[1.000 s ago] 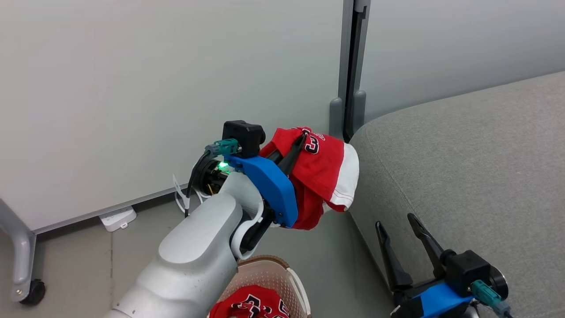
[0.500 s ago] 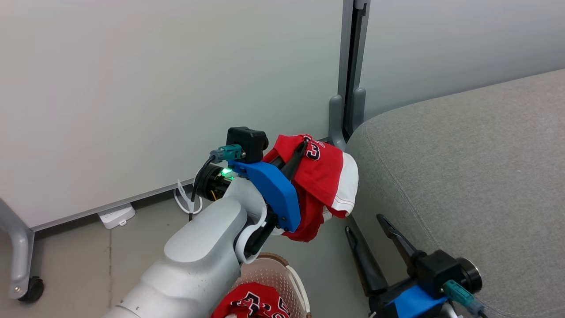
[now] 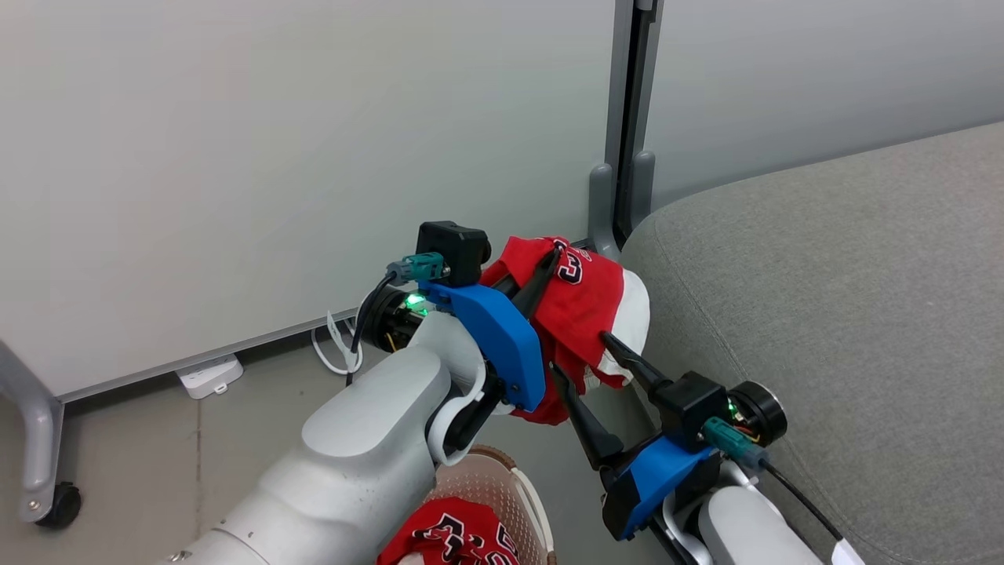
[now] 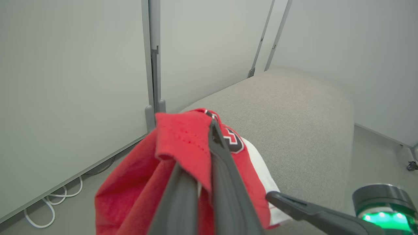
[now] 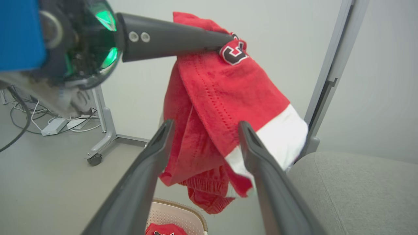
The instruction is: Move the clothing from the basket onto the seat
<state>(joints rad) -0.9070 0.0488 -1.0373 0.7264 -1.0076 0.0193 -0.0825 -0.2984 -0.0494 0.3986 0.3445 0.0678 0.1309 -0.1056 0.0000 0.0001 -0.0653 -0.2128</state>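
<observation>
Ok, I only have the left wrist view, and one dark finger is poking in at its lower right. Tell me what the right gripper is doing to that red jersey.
Observer: The right gripper stands open, one finger on each side of the held jersey where its lower folds hang. It is not closed on the cloth.
Operator: Fine. Now report what the basket holds.
Observer: A second jersey, red with black-and-white lettering, lies bunched in the basket at the bottom of the head view.
</observation>
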